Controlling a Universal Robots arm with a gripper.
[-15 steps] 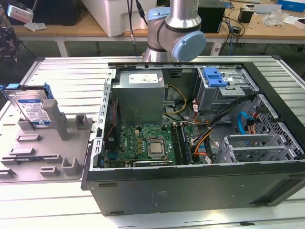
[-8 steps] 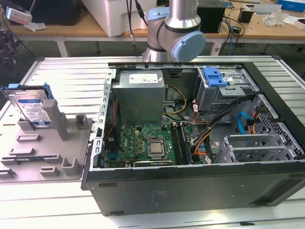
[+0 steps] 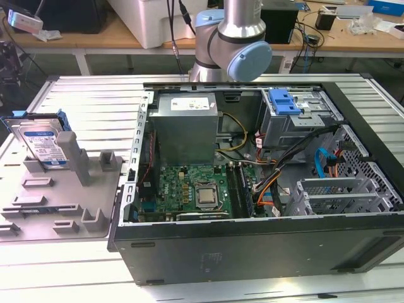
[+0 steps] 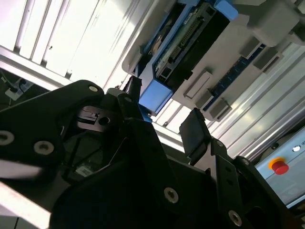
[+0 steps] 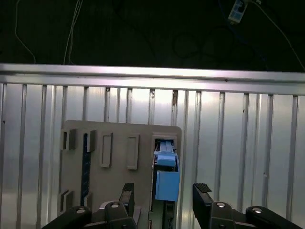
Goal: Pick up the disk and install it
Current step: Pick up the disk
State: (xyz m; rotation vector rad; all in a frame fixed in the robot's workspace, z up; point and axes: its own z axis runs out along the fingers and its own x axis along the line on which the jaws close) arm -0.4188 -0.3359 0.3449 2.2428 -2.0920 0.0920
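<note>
The disk [image 3: 39, 144], a silver drive with a white-and-blue label in a blue carrier rail, stands on edge in a grey holder [image 3: 63, 202] on the slatted table, at the exterior view's left. In the first wrist view I see the disk [image 5: 167, 179] edge-on, its blue end between my two black fingertips. My gripper [image 5: 164, 195] is open and hangs above the disk without touching it. In the second wrist view the disk [image 4: 183, 45] lies beyond the open gripper [image 4: 162, 107], and its blue tab shows between the fingers.
An open computer case [image 3: 252, 246] fills the middle of the table, with a motherboard [image 3: 189, 189], a power supply [image 3: 186, 123] and a metal drive cage topped by a blue latch bracket [image 3: 284, 101]. The arm's base [image 3: 230, 44] stands behind the case. A red button [image 4: 279, 166] sits off the table's edge.
</note>
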